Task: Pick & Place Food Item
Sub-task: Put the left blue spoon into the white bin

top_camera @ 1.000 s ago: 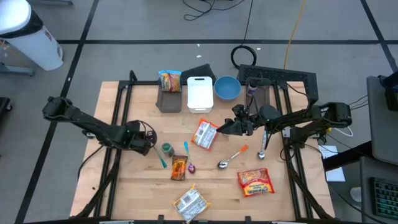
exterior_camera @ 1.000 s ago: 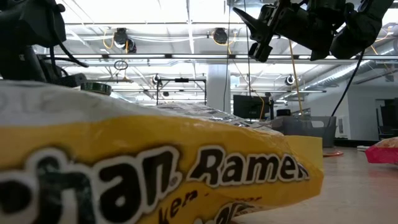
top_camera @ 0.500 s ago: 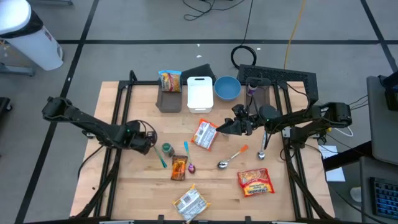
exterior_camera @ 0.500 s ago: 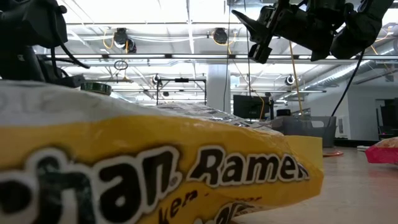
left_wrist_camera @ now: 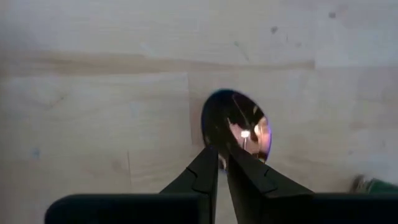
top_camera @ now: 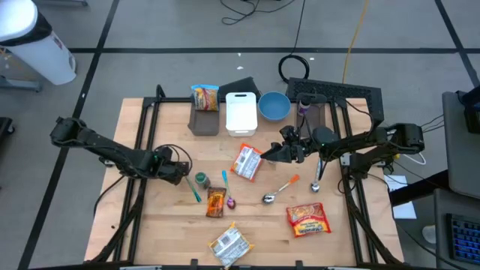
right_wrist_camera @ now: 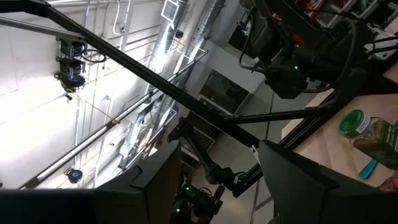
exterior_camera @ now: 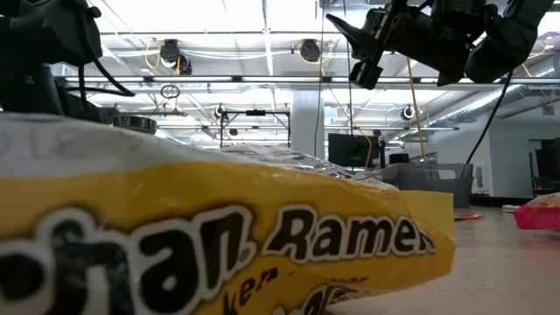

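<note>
Left hand (left_wrist_camera: pixel 222 165) low over wooden worktop (top_camera: pixel 165 225) near left edge, fingers nearly pressed together, holding nothing; dark shiny round object (left_wrist_camera: pixel 237 127) just beyond tips. Right hand (top_camera: pixel 268 154) spread, raised mid-worktop beside orange-and-white snack packet (top_camera: pixel 247 162), likely task item. Step: left hand opening, right hand still. Next: left hand opens further.

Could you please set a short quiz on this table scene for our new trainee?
1. True or false: the right hand is gripping a food packet.
2. What stands beside the white tray, on the right arm's side? A) a blue bowl B) a mug C) a banana
3. What colour is the lid of the jar next to the left hand?

Key: 1. False, it is open and empty, raised above the table. 2. A. 3. Green.
</note>
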`<move>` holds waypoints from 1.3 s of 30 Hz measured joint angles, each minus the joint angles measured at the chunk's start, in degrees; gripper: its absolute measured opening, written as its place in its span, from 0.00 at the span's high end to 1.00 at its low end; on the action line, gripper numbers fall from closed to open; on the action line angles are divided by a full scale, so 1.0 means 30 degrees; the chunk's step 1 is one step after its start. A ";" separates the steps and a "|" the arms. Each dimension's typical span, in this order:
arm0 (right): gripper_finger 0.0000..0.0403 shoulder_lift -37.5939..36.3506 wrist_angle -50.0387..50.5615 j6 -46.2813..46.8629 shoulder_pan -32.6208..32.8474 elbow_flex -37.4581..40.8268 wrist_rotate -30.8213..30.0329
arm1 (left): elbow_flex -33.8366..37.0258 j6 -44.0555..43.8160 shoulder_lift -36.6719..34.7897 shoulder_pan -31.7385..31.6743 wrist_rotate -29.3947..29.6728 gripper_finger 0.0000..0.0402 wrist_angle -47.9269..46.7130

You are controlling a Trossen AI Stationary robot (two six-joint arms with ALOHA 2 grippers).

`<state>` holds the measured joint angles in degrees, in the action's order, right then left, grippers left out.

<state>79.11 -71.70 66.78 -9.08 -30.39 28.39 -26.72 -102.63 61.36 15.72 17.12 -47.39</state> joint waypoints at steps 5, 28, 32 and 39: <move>0.47 0.0000 0.0000 -0.0037 0.0000 0.0000 -0.0030 | -0.0058 0.1289 -0.0472 0.0004 -0.1356 0.88 0.0411; 0.47 0.0000 0.0277 -0.1076 0.0022 -0.0007 -0.0454 | -0.5964 1.4169 -0.4313 -0.7360 -0.5901 0.38 -0.4770; 0.47 0.0000 0.0277 -0.1214 0.0022 -0.0007 -0.0454 | -0.5872 1.7739 -0.3970 -1.1165 -0.8756 0.39 -0.4745; 0.47 0.0000 0.0277 -0.1052 0.0051 -0.0007 -0.0454 | -0.5858 2.3877 -0.1755 -1.6242 -1.1963 0.41 -0.5257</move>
<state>79.11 -70.87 63.63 -8.93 -30.41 27.03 -44.29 -31.00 56.10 -33.01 -18.77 -63.16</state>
